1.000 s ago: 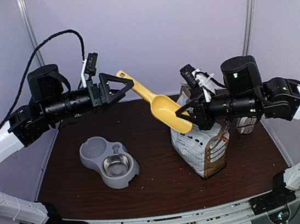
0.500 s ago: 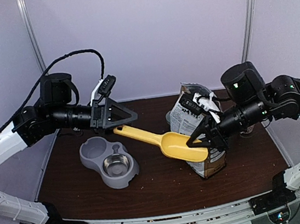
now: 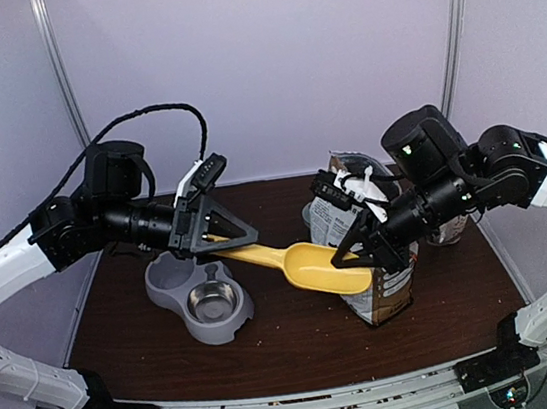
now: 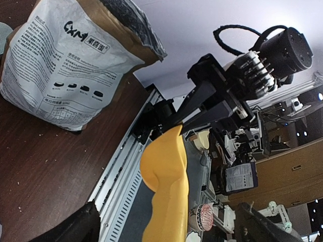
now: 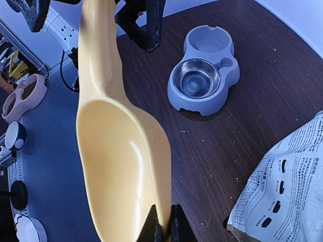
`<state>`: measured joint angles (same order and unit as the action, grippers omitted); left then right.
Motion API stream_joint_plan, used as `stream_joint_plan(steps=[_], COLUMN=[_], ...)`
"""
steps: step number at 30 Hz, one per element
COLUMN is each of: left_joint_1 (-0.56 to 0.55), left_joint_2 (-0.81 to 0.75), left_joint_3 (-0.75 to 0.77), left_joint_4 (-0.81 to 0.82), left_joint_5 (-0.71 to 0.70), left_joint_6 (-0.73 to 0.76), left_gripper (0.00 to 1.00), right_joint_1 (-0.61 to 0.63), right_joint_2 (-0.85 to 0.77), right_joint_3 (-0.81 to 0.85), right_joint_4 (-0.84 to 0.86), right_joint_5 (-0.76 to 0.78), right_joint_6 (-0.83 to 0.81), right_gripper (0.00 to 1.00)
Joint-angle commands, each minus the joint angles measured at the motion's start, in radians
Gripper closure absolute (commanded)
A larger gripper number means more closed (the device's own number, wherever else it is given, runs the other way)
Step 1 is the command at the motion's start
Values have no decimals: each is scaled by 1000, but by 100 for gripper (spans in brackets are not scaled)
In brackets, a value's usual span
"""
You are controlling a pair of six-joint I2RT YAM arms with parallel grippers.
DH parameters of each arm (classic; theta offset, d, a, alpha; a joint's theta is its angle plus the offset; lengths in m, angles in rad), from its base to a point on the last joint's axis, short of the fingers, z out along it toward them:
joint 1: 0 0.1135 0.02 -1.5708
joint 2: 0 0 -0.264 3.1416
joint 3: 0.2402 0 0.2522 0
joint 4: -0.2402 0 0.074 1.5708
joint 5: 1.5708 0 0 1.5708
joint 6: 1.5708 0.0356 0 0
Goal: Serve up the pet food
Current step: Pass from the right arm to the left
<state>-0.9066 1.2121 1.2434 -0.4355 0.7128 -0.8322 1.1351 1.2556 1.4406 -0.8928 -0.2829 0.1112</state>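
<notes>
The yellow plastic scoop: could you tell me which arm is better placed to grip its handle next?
Probably left: the left claw is open around the handle of the yellow plastic scoop, while the right claw pinches its bowl rim.

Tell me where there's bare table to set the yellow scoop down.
The widest bare stretch is the near strip of the table, in front of the grey feeder and the bag. A narrower gap lies between those two, under the scoop. It is crowded on the right around the bag and right gripper.
</notes>
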Motion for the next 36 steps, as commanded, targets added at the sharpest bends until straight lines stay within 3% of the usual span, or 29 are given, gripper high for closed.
stream_joint_plan(steps=[1, 18, 21, 28, 36], left_joint_1=[-8, -17, -18, -18, -18], left_joint_2=[10, 15, 15, 13, 12], left_joint_3=[20, 4, -1, -4, -12], left_joint_4=[-16, -17, -18, -34, -34], left_joint_5=[16, 17, 19, 10, 14], left_joint_6=[31, 34, 34, 44, 48], left_gripper=[7, 56, 62, 63, 81], right_joint_1=[8, 8, 8, 9, 6], right_joint_2=[10, 49, 50, 53, 58], right_joint_3=[48, 66, 67, 70, 70], right_joint_4=[-6, -30, -32, -35, -39], right_joint_5=[39, 81, 82, 89, 103], right_joint_6=[-2, 17, 18, 26, 35], right_gripper=[100, 100, 100, 100, 100])
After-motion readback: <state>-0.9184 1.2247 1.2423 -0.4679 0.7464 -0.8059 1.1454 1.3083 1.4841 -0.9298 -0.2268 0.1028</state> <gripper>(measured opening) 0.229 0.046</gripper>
